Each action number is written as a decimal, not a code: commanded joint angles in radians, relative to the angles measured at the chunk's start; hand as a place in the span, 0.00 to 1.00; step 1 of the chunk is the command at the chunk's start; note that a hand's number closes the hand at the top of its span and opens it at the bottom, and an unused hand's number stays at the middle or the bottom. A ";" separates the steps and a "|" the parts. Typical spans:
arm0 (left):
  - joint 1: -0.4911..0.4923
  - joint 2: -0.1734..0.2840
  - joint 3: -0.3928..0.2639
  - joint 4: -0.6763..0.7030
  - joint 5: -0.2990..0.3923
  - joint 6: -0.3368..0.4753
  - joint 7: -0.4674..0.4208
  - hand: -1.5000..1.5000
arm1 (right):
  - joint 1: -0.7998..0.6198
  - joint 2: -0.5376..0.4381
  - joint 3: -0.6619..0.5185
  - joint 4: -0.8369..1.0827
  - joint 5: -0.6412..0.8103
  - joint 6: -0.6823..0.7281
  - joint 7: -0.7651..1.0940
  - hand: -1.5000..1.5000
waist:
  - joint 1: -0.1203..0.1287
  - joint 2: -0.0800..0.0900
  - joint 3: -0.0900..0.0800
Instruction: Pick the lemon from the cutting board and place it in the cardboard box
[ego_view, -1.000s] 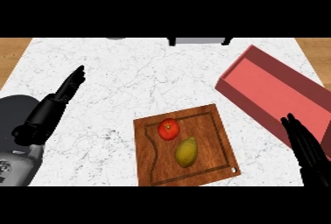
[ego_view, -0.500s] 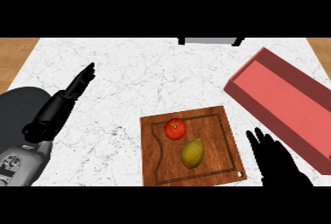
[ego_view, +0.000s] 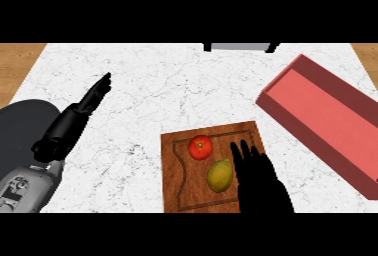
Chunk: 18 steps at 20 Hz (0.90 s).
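One lemon: (ego_view: 219, 174) yellow-green, oval, its long axis running up and down the view, skin smooth and a little darker at the lower end.
Lemon, place: on the board (ego_view: 177, 190), lower middle of its grooved field, just below and right of the tomato.
One tomato: (ego_view: 200, 147) red, round, a small pale stem mark at the top; near the lemon, not clearly touching it.
One board: brown wood, a rectangle with a groove running round inside its edge, lying on the counter (ego_view: 170, 90) near the lower edge of the view.
One box: (ego_view: 325, 120) reddish-pink, long and open-topped, set at a slant at the right of the counter, well apart from the lemon.
Two hands, black.
Right hand: (ego_view: 255, 175) over the board's right side, fingers straight and spread, pointing up the view, just beside the lemon's right flank; contact cannot be told; holds nothing.
Left hand: (ego_view: 85, 105) at the left above the counter, fingers straight and together, pointing up and right; holds nothing.
One counter: white marble with grey veins.
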<state>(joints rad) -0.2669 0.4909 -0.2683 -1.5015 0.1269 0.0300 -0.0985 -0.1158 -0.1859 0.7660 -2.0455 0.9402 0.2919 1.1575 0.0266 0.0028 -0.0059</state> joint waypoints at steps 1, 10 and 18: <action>-0.019 -0.011 0.011 0.014 -0.002 0.003 0.003 0.50 | -0.099 0.177 0.017 0.129 0.021 0.149 0.251 0.00 | -0.005 0.001 0.001; 0.011 0.003 0.032 -0.011 0.005 -0.022 0.019 0.50 | -0.150 0.184 -0.008 0.238 0.071 0.143 0.277 0.00 | -0.013 -0.005 0.004; 0.028 -0.013 0.039 -0.017 -0.012 -0.024 -0.007 0.50 | -0.140 0.184 0.039 0.349 0.081 0.074 0.287 0.00 | -0.013 -0.007 0.005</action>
<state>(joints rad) -0.2619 0.4802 -0.2314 -1.4857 0.1163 0.0058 -0.1085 -0.2687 -0.0269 0.7526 -1.7512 0.9967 0.3713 1.1992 0.0113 -0.0010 -0.0020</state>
